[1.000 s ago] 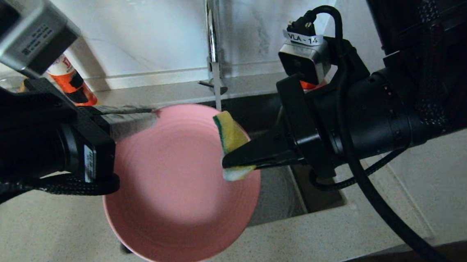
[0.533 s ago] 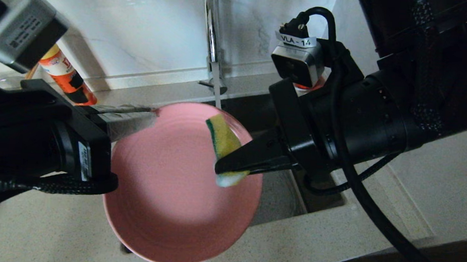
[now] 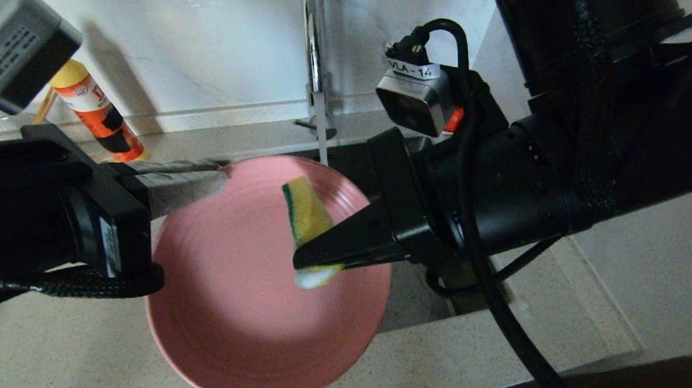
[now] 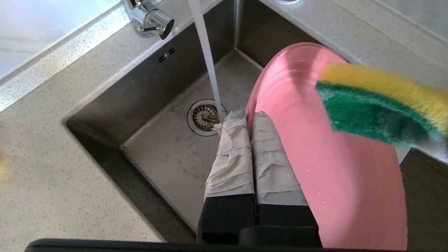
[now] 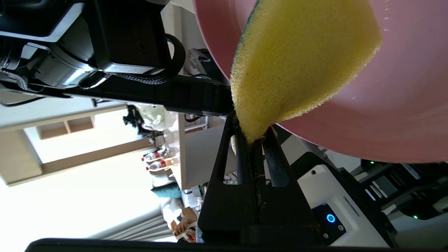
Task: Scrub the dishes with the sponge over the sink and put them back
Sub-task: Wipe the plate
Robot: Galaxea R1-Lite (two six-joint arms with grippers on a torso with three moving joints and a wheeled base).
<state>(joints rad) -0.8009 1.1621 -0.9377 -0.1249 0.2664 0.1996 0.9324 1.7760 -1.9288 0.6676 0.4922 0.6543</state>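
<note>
Two grippers: left gripper (image 3: 216, 176) clenches the smooth round pink plate's (image 3: 240, 308) rim; right gripper (image 3: 308, 258) pinches the spongy yellow sponge (image 3: 304, 218).

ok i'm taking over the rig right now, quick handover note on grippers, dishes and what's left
Left gripper: shut on the rim of the pink plate, holding it tilted over the sink.
Right gripper: shut on the sponge, which is at the plate's inner face, green layer toward the plate.
Tap: running, its stream falling just past the plate's edge to the drain.
Done: plate lifted, sponge picked up.
Left: scrub the plate and set it back. No other dishes are in view.
</note>
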